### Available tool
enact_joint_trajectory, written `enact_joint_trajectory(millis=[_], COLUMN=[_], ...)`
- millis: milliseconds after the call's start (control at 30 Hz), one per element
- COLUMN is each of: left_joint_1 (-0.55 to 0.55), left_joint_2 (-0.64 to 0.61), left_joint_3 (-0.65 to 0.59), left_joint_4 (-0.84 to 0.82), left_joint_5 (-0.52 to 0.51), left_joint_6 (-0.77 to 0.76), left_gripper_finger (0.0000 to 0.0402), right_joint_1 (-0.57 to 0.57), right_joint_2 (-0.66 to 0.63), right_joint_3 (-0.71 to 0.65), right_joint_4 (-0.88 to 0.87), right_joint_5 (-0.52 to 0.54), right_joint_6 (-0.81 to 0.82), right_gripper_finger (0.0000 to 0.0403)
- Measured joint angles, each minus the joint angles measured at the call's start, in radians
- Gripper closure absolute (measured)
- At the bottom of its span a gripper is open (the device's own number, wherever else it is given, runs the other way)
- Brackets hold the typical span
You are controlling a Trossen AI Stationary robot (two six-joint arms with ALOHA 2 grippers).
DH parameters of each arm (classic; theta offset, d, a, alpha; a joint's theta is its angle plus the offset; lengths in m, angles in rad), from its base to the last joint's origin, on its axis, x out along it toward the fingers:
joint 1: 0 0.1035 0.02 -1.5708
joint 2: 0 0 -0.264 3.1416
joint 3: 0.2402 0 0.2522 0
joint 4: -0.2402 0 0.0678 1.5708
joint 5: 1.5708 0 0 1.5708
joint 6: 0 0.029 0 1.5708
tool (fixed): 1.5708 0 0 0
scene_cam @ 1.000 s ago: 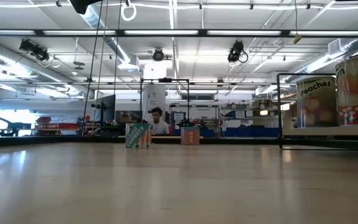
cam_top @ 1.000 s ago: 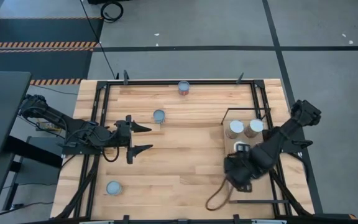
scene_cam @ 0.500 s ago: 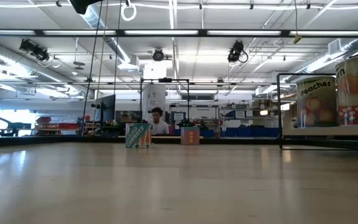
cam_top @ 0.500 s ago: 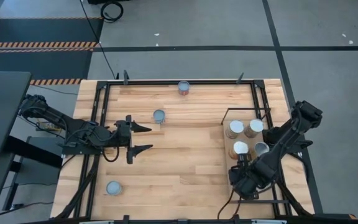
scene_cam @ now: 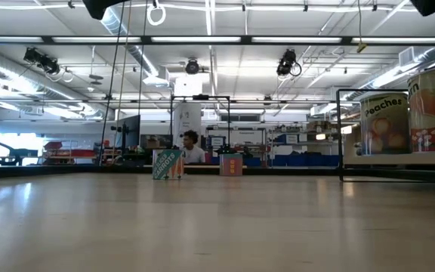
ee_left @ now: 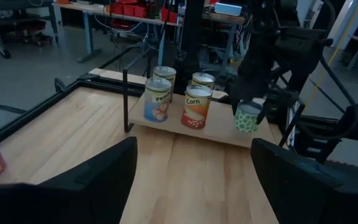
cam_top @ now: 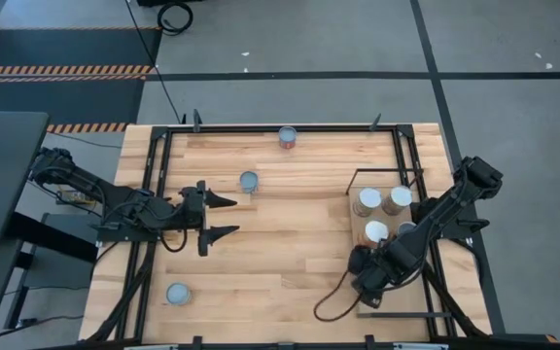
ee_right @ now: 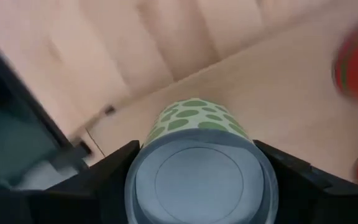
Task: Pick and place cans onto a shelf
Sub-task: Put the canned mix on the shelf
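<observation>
The shelf, a pale board in a black wire frame, lies at the table's right. It holds a peaches can, a corn can and two cans behind them. My right gripper is over the shelf's near part, hidden under its own arm in the high view. It is shut on a green-spotted can. My left gripper is open and empty at the table's left. Three loose cans stand upright on the tabletop. My right gripper pinches the green-spotted can by its side wall near the top rim, one finger on each side. The fingers come from above, pointing down. The can is upright, its silvery top up; whether its bottom rests on the shelf board, I cannot tell.
The shelf's wire frame rises at its corner facing the left arm. A black frame edges the tabletop. A cable loop hangs below the right arm near the table's near edge. Bare wood lies between the two arms.
My right arm has shifted over the shelf's near half, first toward the table's near edge, then a little back toward the left. Its cable loop has swung with it. The cans of the shelf's second row have come out from under the arm.
</observation>
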Motion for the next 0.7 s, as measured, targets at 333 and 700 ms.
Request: enact_joint_trajectory(millis=[333,700], left_joint_1=[0.0,0.0], left_joint_2=[0.0,0.0], left_joint_3=[0.0,0.0], left_joint_4=[-0.008,-0.008], left_joint_5=[-0.001,0.08], left_joint_6=[-0.009,-0.048], left_gripper_finger=[0.0083,0.0083], right_joint_1=[0.016,0.054], right_joint_2=[0.0,0.0], right_joint_3=[0.0,-0.001], right_joint_4=[-0.024,-0.14], right_joint_5=[0.11,0.157], right_joint_6=[0.546,0.798], right_gripper_finger=[0.0116,0.0115])
